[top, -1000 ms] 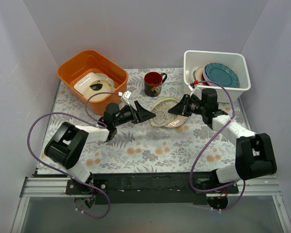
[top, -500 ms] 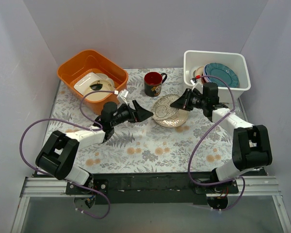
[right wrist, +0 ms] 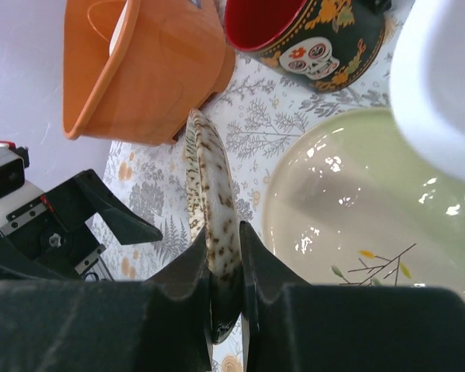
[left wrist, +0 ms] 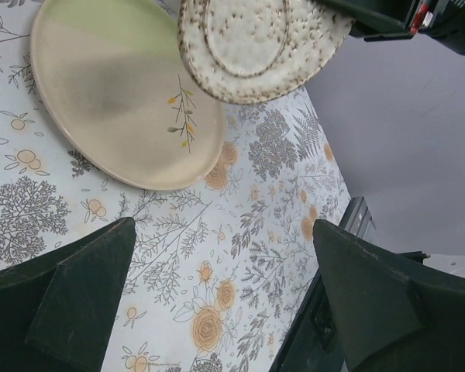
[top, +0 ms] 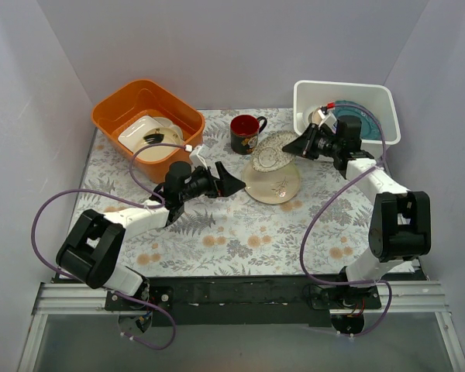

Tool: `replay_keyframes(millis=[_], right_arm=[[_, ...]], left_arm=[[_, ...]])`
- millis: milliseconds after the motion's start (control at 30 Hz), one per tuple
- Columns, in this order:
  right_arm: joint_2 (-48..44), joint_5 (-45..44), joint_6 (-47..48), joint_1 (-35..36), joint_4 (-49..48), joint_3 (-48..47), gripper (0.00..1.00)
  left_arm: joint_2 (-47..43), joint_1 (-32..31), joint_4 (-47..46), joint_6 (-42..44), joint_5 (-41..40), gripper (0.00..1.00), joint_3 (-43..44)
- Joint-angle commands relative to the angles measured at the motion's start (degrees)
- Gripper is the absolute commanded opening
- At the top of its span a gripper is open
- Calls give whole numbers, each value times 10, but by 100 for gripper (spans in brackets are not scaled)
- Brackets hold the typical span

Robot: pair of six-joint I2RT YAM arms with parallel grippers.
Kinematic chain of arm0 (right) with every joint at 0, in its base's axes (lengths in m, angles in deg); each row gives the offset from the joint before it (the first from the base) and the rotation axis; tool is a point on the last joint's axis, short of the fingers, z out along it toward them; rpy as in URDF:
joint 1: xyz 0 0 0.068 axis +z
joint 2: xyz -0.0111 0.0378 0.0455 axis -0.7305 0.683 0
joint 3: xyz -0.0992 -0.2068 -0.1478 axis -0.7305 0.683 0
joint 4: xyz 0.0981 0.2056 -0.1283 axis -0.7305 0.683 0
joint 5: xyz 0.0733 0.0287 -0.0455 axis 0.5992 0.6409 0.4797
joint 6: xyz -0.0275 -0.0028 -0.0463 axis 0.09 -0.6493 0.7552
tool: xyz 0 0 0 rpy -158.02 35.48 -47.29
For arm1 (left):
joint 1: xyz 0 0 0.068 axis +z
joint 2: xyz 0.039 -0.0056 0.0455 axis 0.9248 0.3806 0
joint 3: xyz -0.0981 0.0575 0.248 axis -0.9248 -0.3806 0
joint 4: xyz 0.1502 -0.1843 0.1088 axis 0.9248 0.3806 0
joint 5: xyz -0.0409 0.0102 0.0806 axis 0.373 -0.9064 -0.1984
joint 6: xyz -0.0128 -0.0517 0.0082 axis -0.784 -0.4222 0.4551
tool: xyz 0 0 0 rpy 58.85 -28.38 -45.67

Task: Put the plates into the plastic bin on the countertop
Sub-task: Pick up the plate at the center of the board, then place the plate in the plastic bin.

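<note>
Gripping speckled plate (top: 273,153) by rim with right hand (top: 306,145), plate on edge; bin (top: 342,84) just beyond, to right. Left hand (top: 229,180) released, near cream plate (top: 275,184) on worktop (top: 217,232).

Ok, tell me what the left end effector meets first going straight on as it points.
Probably the cream plate lying flat just ahead of the left end effector; height is unclear, so it might skim over it.

One mug (top: 246,134); one orange tub (top: 108,105); one plastic bin (top: 306,101); two plates (top: 273,151) (top: 275,184) outside it.
</note>
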Motion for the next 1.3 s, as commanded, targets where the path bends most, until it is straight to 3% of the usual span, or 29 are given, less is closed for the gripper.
replay_keyframes(millis=[0,533,1267], right_arm=[[8,29,-5,-22,-18,-57,1],[64,51,-36,-105,-15,-160,1],[165,57,-177,-243,-146,-216,1]], left_arm=[[-25,-6,15,22,-11,98,21],[2,-14,12,17,-3,98,21],[5,-16,23,17,2,98,16]])
